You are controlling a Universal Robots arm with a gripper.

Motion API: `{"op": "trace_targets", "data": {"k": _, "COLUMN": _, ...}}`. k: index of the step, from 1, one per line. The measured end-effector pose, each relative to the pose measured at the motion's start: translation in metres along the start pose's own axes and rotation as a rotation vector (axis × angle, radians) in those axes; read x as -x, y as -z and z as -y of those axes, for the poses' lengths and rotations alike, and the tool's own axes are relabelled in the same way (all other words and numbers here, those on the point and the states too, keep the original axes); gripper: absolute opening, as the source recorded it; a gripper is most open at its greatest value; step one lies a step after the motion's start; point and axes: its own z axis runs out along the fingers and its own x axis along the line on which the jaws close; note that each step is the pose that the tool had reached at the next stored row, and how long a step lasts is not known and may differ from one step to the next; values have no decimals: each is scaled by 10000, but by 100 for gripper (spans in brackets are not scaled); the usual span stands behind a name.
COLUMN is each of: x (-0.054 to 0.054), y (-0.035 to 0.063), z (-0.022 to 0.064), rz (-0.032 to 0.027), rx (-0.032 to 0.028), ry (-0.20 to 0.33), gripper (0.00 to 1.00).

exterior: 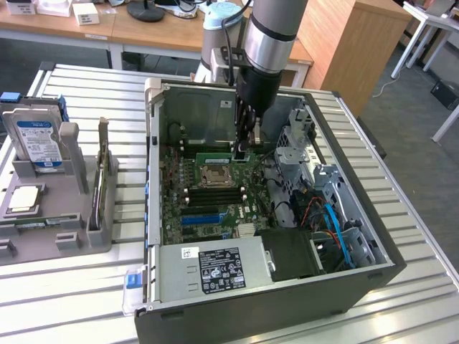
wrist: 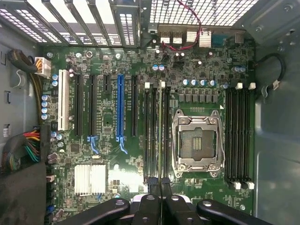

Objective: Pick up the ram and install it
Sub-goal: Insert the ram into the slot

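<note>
The ram is a thin green stick held level inside the open computer case, above the motherboard. My gripper reaches down into the case and is shut on one end of it. In the wrist view the ram shows edge-on as a thin line running out from between the black fingers. It lies along the bank of long black memory slots between the CPU socket and the blue expansion slot. Whether it touches a slot cannot be told.
A second bank of black memory slots lies on the socket's other side. A finned heatsink, bundled cables and the power supply crowd the case. On the exterior view's left, a grey fixture holds a hard drive.
</note>
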Motion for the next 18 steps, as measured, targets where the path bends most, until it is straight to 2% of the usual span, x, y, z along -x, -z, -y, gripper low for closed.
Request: {"op": "trace_targets", "data": {"k": 18, "x": -1, "y": -19, "z": -35, "rz": 2, "rx": -5, "ry": 1, "gripper": 12}}
